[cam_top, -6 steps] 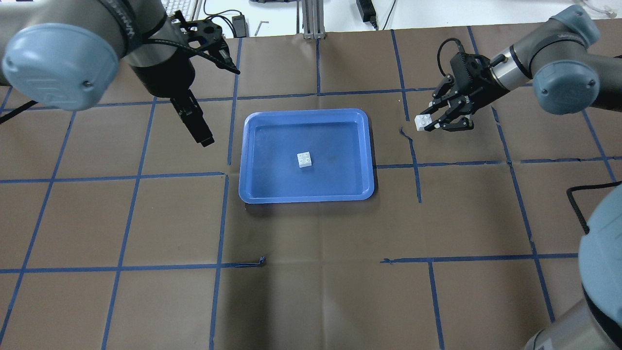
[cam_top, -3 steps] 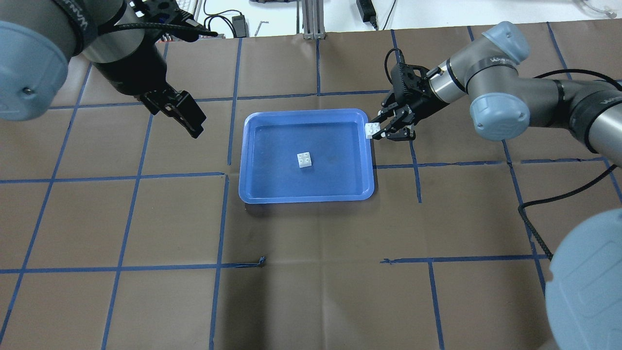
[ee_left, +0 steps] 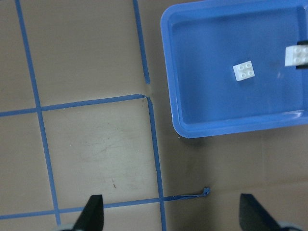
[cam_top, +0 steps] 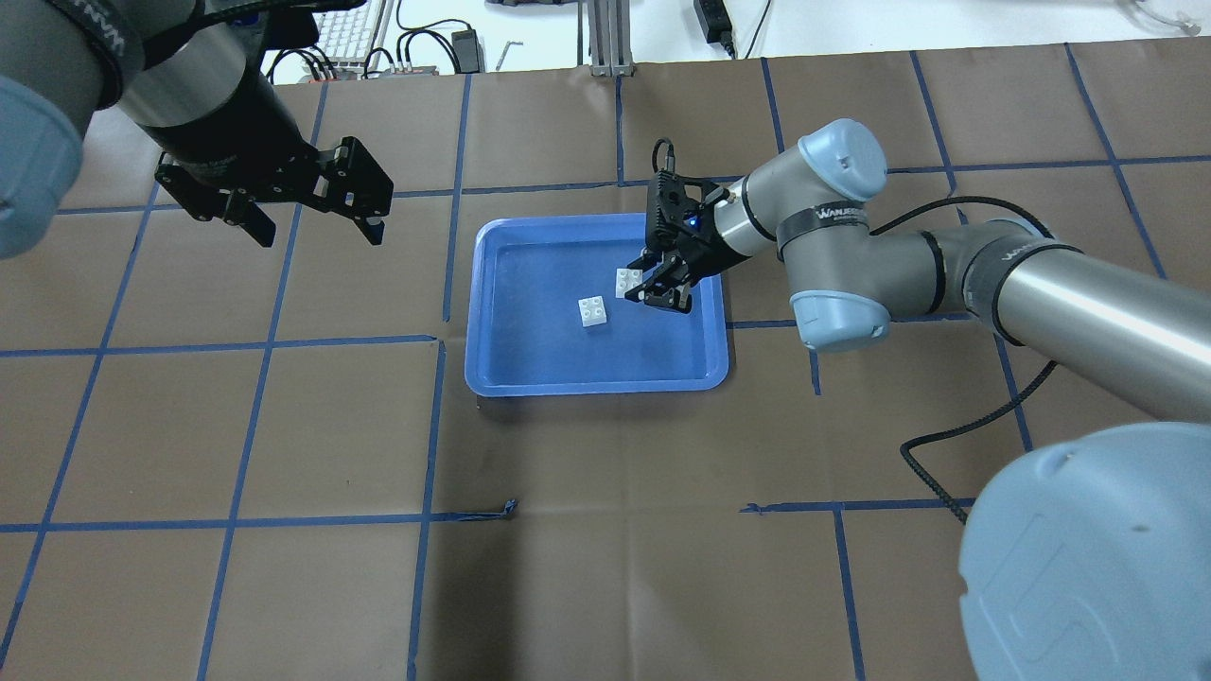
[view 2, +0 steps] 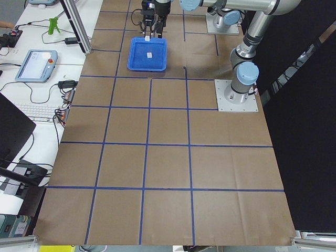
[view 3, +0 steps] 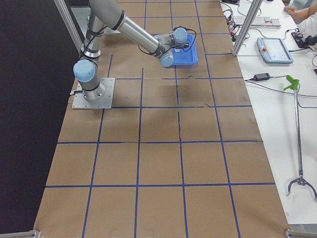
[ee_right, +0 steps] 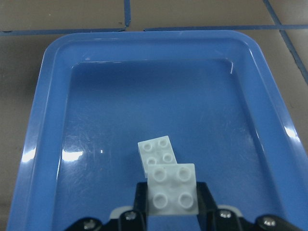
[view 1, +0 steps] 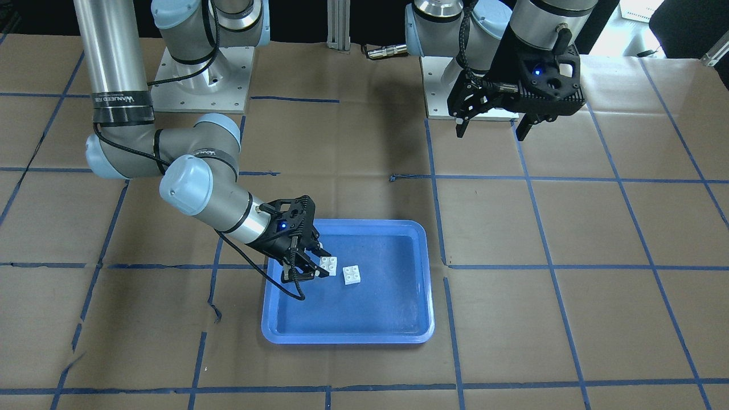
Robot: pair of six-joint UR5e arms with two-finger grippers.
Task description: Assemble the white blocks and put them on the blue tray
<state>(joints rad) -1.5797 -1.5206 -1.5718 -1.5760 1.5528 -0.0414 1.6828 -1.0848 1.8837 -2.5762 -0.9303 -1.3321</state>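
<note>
The blue tray lies mid-table. One white block lies on its bottom, studs up. My right gripper is shut on the second white block and holds it over the tray, just right of and slightly above the lying one. In the right wrist view the held block partly overlaps the lying block. I cannot tell whether they touch. My left gripper is open and empty, high over the table left of the tray. Its view shows the tray and both blocks.
Brown paper with a blue tape grid covers the table. A loose curl of tape lies in front of the tray. Cables and a keyboard sit beyond the table's far edge.
My right gripper has carried its white block leftward from beside the tray to over it, close to the lying block. My left arm has swung back and left, and its gripper has turned.
</note>
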